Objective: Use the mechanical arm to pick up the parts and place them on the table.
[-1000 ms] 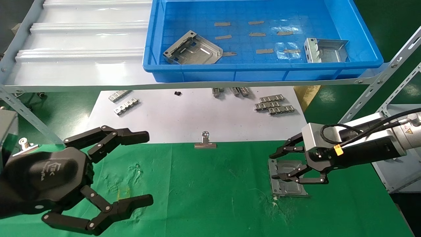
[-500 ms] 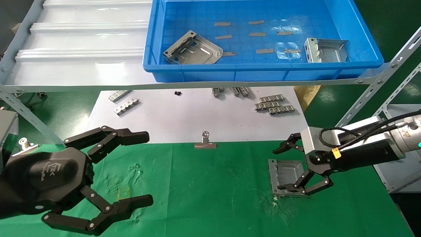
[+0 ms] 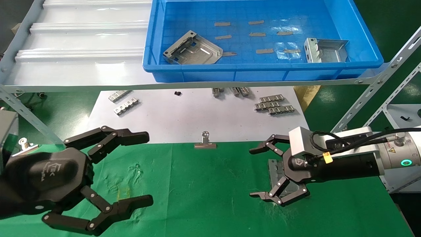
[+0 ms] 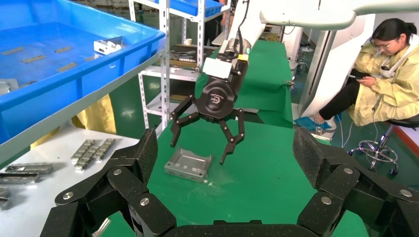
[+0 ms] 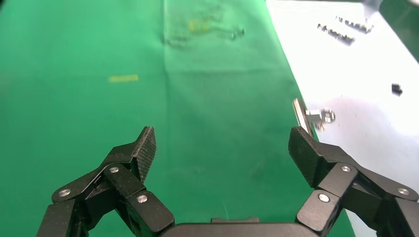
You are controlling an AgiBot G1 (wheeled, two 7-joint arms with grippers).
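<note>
The premises were an industrial workshop: slotted-angle steel racking, a blue parts bin, a green-clothed counter, and a seated worker in a yellow smock.

Right tool, black linkage fingers with ribbed pads, spread wide, nothing between them. Below tool: desk under green cloth, small yellow mark and scuffed patch farther off. White paper sheet covers desk along one side. Small silver binder clip sits on sheet's edge where it meets cloth. Small ridged metal strips lie at sheet's far end; tiny black object on sheet nearer.
</note>
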